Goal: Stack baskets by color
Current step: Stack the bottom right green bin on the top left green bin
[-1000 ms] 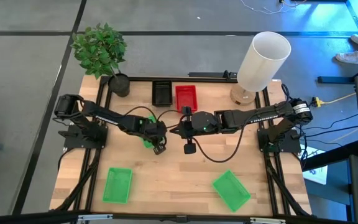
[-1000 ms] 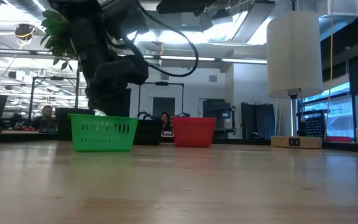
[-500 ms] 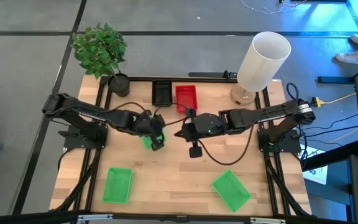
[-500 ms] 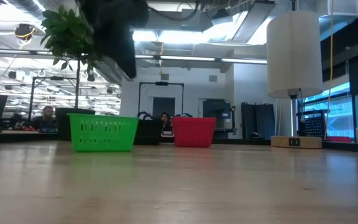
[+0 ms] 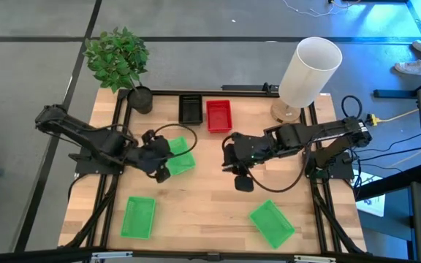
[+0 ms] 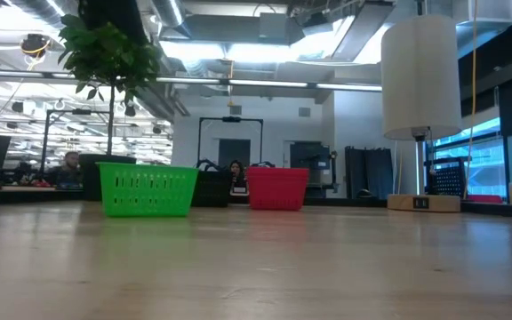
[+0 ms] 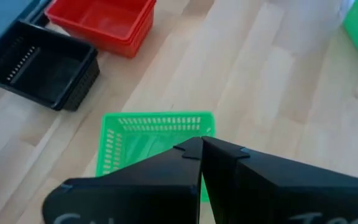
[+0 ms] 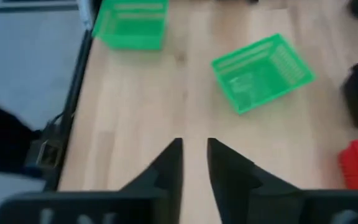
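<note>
- Above the middle of the table, the left gripper (image 5: 161, 162) hangs over the bare wood with its two fingers pressed together and nothing between them; the left wrist view shows the dark tips meeting over the near wall of a green basket (image 7: 157, 140) without touching it.
- Just beside that gripper, the same green basket (image 5: 181, 158) sits flat on the wood, upright and free, likely a base for the green stack.
- Across the table centre, the right gripper (image 5: 234, 162) is also empty; in the right wrist view a narrow gap shows between its fingertips (image 8: 194, 155), so it is slightly parted with only bare table beyond.
- Farther out, two more green baskets lie well apart at the near edge: one by the left corner (image 5: 138, 216), one turned askew toward the right (image 5: 272, 223). Judging by the task, these remain to be gathered.
- At the far edge, the red basket stack (image 5: 218, 115) and the black basket (image 5: 190, 109) stand just beside each other, colours apparently already sorted.
- Outermost, a potted plant (image 5: 119, 62) and a white lampshade (image 5: 309, 71) flank the far corners.
</note>
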`<state>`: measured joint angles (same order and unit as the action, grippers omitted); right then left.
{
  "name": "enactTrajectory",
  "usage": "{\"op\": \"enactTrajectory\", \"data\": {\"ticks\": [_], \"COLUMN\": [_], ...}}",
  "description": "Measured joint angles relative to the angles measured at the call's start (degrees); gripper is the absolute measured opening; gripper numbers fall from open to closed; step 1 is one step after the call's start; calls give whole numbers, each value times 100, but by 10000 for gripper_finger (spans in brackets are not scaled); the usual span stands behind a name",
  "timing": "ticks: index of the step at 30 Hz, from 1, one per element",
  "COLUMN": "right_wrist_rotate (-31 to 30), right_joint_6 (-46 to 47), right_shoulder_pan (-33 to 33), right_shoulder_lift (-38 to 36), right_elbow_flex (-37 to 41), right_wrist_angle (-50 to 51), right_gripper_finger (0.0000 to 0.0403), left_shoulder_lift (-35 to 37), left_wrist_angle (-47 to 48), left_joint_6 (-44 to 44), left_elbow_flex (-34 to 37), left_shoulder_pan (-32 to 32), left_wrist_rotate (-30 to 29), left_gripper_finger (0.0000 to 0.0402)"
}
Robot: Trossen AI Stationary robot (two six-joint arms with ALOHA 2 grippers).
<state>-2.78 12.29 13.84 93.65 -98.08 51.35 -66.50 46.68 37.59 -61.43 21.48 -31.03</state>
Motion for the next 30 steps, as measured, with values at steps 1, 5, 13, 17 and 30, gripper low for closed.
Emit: {"op": "enactTrajectory", "data": {"ticks": [1, 5, 13, 17, 30], "right_wrist_rotate": [142, 725, 851, 845, 1414], "right_joint_6": [-1, -98, -1037, -1399, -1231], "right_shoulder_pan": [1, 34, 576, 896, 1490], "right_shoulder_lift": [0, 2, 113, 205, 431], "right_elbow_flex": [-3, -1, 261, 655, 2114], "right_wrist_angle": [61, 393, 1527, 1418, 323], "right_gripper_finger": [79, 124, 158, 158, 158], "left_shoulder_lift": [51, 168, 293, 293, 467], "left_wrist_angle": [42, 379, 546, 559, 555], "left_joint_6": [70, 346, 559, 574, 587], "left_elbow_flex": [0, 2, 2, 2, 5], "left_shoulder_pan": [81, 353, 781, 888, 898], "left_wrist_rotate": [-63, -242, -254, -262, -298], "left_gripper_finger": [0, 0, 0, 0, 0]}}
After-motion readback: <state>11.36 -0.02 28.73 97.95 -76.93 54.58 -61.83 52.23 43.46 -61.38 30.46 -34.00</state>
